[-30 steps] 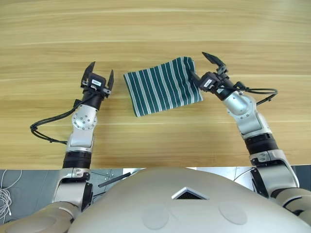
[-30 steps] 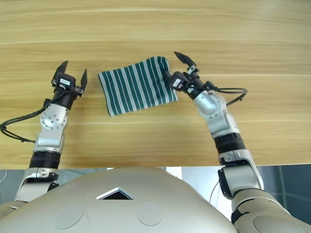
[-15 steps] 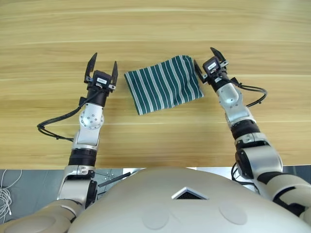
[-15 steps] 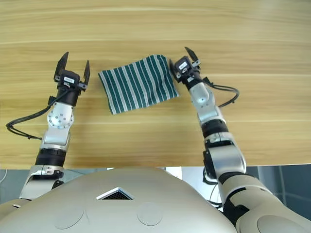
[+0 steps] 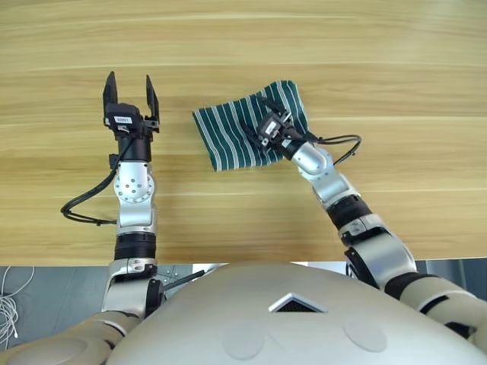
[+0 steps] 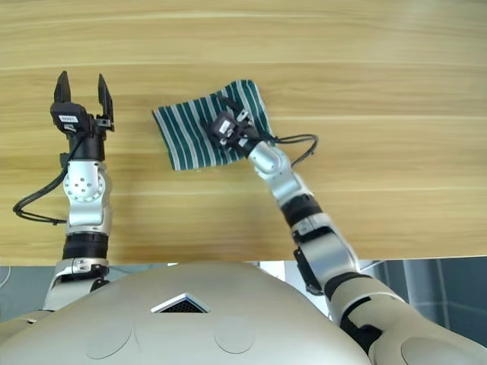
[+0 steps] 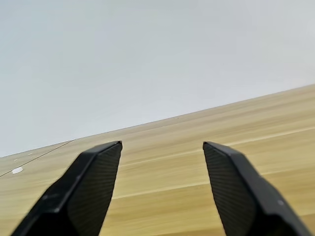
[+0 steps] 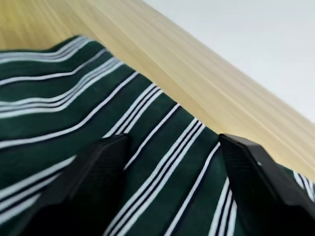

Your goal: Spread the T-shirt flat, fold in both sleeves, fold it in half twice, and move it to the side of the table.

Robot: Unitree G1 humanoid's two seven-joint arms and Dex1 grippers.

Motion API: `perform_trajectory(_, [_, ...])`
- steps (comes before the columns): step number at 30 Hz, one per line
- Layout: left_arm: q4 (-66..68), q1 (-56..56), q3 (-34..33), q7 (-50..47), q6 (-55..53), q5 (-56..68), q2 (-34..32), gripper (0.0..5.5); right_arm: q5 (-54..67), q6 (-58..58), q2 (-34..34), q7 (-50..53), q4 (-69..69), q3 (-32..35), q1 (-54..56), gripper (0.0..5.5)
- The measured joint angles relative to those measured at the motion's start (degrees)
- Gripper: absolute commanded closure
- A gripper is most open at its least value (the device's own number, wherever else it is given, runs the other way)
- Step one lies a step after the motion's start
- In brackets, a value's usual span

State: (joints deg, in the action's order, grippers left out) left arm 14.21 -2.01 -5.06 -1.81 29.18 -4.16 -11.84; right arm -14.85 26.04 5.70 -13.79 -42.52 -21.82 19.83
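Folded striped T-shirt (image 5: 224, 137) laid on worktop (image 5: 342, 46), well back from the near edge. Right hand (image 5: 255, 112) placed over its right half, fingers spread, nothing clamped; contact cannot be told. Left hand (image 5: 129, 80) held beside the shirt, spread wide, empty. Worktop's far edge caught in left wrist view.

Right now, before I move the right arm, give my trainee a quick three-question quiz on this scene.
1. True or false: the left gripper touches the T-shirt on the table.
2. The right gripper is: A) over the folded T-shirt, B) beside the left gripper, C) off the table.
3. Fill in: both grippers' fingers are ____.
Key: 1 false; 2 A; 3 open.
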Motion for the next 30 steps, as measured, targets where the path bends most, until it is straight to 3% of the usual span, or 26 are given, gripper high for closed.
perform_trajectory(5, [-0.1,0.0,-0.11,0.01,-0.07,-0.05,0.27,2.44,9.08,-4.53,-2.91,0.75,-12.21,9.56,7.33,2.12])
perform_trajectory(8, [-0.89,-0.02,-0.37,0.02,-0.15,0.01,0.3,2.44,16.92,-13.34,-1.25,8.12,-20.27,20.93,14.62,2.12])
perform_trajectory(12, [-1.34,-0.84,-1.33,-0.22,-0.07,0.04,0.64,2.44,25.46,-21.27,10.6,25.7,-29.63,35.92,21.41,2.12])
perform_trajectory(17, [-1.89,-4.62,-4.42,-2.27,1.33,0.05,1.28,2.44,29.07,-22.13,22.91,47.51,-34.17,46.91,21.5,2.12])
perform_trajectory(24, [-3.73,-10.02,-7.11,-4.51,3.52,-0.01,2.81,2.44,28.14,-21.86,25.5,61.02,-34.65,50.46,20.85,2.12])
perform_trajectory(27, [-2.99,-8.84,-7.27,-4.62,4.23,0.06,2.96,2.44,26.54,-18.4,26.71,59.15,-34.53,50.33,20.87,2.12])
perform_trajectory(30, [0.97,-1.39,-7.33,-5.34,3.33,1.76,3.72,2.44,19.68,-7.89,27.25,53.09,-32.66,43.96,21.42,2.12])
